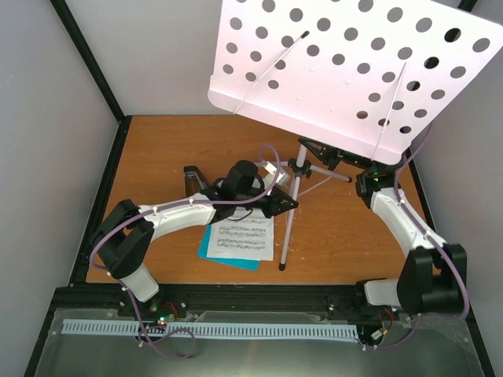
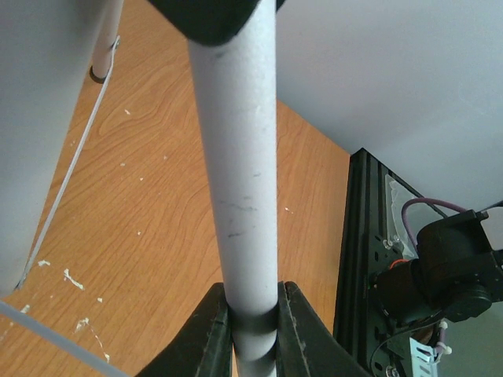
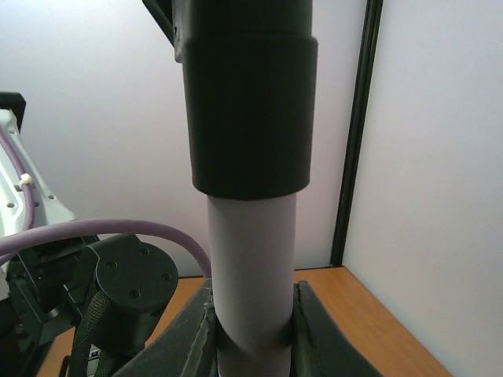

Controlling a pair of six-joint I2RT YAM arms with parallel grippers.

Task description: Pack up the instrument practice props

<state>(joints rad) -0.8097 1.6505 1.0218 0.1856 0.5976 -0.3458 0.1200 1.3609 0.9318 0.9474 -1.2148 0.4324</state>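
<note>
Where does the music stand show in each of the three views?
Top external: music stand, perforated desk upper right, legs at centre.
Left wrist: music stand as a silver tube up the middle, clamped by the left gripper.
Right wrist: music stand, tube with black collar, centre, clamped by the right gripper.
Shared landmark: wooden table.

Soft, even light fills all three views, with a faint lilac cast on the walls (image 1: 157, 47). From above, the music stand (image 1: 354, 71) top glares near white, and only weak shadows lie on the wooden desk (image 1: 157, 149). Both wrist views show the stand's tube (image 2: 236, 173) close and slightly soft. Its black collar (image 3: 247, 102) reads dark and featureless.
</note>
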